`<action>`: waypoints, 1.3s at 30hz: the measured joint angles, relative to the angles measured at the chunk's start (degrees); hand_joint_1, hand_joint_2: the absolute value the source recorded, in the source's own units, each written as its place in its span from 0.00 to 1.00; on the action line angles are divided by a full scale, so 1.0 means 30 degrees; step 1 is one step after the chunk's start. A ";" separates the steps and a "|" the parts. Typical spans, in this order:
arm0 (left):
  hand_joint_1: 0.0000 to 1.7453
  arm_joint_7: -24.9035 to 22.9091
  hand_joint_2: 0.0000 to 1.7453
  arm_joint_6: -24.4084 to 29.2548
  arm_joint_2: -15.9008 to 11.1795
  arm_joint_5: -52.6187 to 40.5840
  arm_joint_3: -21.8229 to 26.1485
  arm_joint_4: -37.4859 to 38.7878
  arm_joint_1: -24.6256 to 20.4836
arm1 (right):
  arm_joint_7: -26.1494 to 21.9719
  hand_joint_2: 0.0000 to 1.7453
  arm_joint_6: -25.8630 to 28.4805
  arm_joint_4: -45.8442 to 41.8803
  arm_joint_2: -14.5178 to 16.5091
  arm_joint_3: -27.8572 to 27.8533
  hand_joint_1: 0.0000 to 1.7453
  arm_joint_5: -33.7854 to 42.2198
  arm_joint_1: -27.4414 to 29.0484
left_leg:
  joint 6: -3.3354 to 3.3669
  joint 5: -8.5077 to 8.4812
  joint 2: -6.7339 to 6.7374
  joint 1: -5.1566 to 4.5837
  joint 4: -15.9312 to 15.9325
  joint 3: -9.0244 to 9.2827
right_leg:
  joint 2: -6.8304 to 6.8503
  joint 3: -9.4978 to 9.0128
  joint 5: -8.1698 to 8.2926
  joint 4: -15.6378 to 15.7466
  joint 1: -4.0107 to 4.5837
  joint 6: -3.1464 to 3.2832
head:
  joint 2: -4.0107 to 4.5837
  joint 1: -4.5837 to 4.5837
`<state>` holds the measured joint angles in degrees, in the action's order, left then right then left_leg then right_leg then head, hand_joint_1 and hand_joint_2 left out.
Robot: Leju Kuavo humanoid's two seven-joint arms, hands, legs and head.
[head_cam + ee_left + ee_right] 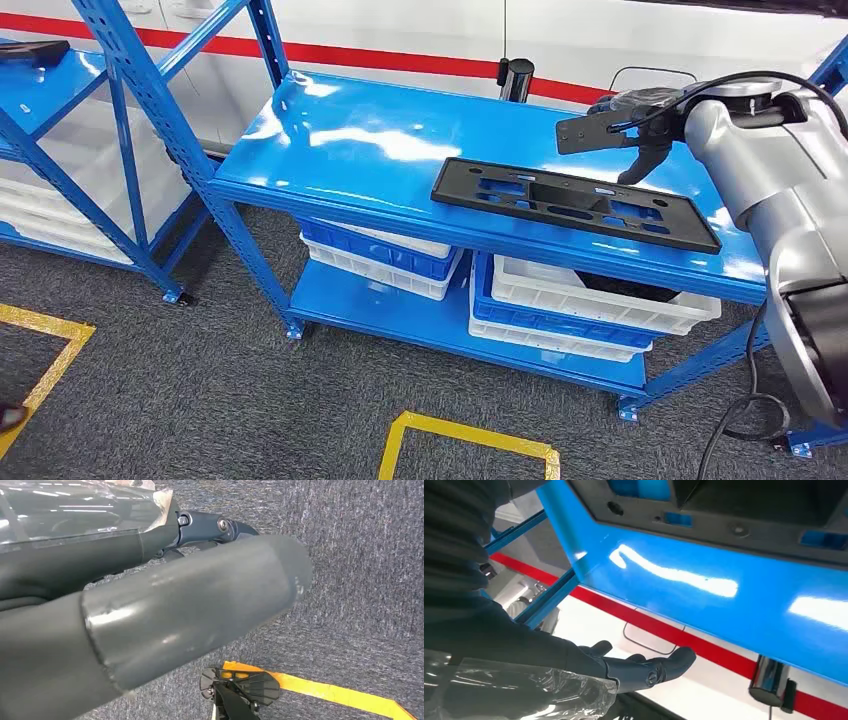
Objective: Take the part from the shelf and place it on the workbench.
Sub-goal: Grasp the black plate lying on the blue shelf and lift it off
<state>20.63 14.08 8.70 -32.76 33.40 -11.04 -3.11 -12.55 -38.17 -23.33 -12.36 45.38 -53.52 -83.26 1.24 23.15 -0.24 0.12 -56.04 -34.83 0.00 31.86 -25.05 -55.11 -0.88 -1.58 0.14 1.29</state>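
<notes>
A flat black plastic part [575, 203] with several cut-outs lies on the top board of a blue rack [360, 140], toward its right end. My right hand [641, 148] hangs above the board just behind the part's far edge, apart from it. In the right wrist view this hand [639, 667] has its fingers stretched out with nothing in them, and the part [724, 510] lies close by on the glossy blue board. My left hand [190, 605] hangs over grey carpet, thumb and fingers extended, holding nothing.
White and blue bins [590, 300] sit on the rack's lower level, with more bins [380, 255] to their left. A second blue rack [60, 120] stands at the left. Behind is a white vehicle with a red stripe and a black post [515, 78]. Yellow tape [470, 440] marks the carpet.
</notes>
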 joint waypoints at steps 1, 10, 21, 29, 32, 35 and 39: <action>0.00 0.0000 0.00 -0.0005 0.0000 -0.0015 0.0005 0.0000 -0.0003 | -0.0114 1.00 -0.0174 -0.0001 -0.0006 0.0058 0.00 0.0186 0.0001 | 0.0000 0.0000 0.0000 0.0000 0.0000 0.0000 | 0.0000 0.0000 0.0000 0.0000 0.0000 0.0000 | -0.0001 0.0000; 0.00 -0.0064 0.00 -0.0022 -0.0022 -0.0044 0.0282 0.0000 -0.0008 | -0.0860 1.00 -0.2866 -0.0415 -0.0323 0.1120 0.00 0.2002 -0.0346 | 0.0000 0.0000 0.0003 -0.0001 -0.0001 0.0000 | -0.0001 0.0000 0.0000 0.0000 -0.0001 0.0000 | 0.0002 -0.0003; 0.00 -0.0153 0.00 0.0022 -0.0015 -0.0080 0.0552 -0.0004 -0.0091 | -0.0104 1.00 -0.3727 -0.1822 -0.0987 0.3120 0.00 0.4487 -0.0429 | 0.0000 0.0000 0.0002 0.0001 0.0000 0.0002 | -0.0001 0.0000 0.0000 0.0000 0.0000 0.0000 | 0.0000 -0.0003; 0.00 -0.0197 0.00 0.0026 -0.0015 -0.0080 0.0623 -0.0007 -0.0139 | 0.0004 1.00 -0.3774 -0.2153 -0.1248 0.3846 0.00 0.4929 -0.0425 | 0.0000 0.0000 0.0002 0.0000 -0.0001 0.0002 | -0.0001 0.0001 0.0000 0.0000 0.0000 0.0000 | 0.0003 -0.0002; 0.00 -0.0197 0.00 0.0027 -0.0015 -0.0097 0.0628 -0.0007 -0.0156 | 0.0058 1.00 -0.3774 -0.2332 -0.1428 0.4169 0.00 0.5269 -0.0407 | 0.0000 0.0000 0.0000 0.0001 -0.0001 0.0001 | 0.0000 0.0002 0.0000 0.0001 0.0000 0.0000 | 0.0003 -0.0003; 0.00 -0.0188 0.00 0.0022 -0.0009 -0.0204 0.0636 -0.0007 -0.0169 | 0.0270 1.00 -0.3568 -0.2627 -0.1733 0.4716 0.00 0.6012 -0.0261 | 0.0000 0.0001 0.0000 0.0001 0.0000 0.0002 | 0.0000 -0.0001 -0.0001 0.0001 0.0000 0.0000 | 0.0003 -0.0003; 0.00 -0.0160 0.00 -0.0020 -0.0007 -0.0464 0.0667 -0.0007 -0.0219 | 0.0604 1.00 -0.2596 -0.2929 -0.2191 0.6005 0.00 0.7588 0.0139 | 0.0000 0.0001 0.0000 0.0000 0.0000 0.0002 | 0.0000 -0.0003 0.0000 0.0002 -0.0001 0.0000 | 0.0003 -0.0005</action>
<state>20.15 14.02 8.68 -34.16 35.40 -11.06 -3.77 -10.73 -45.96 -32.12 -18.93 63.39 -30.75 -82.84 1.24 23.15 -0.24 0.12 -56.04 -34.83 0.00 31.85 -25.06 -55.11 -0.88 -1.58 0.15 1.27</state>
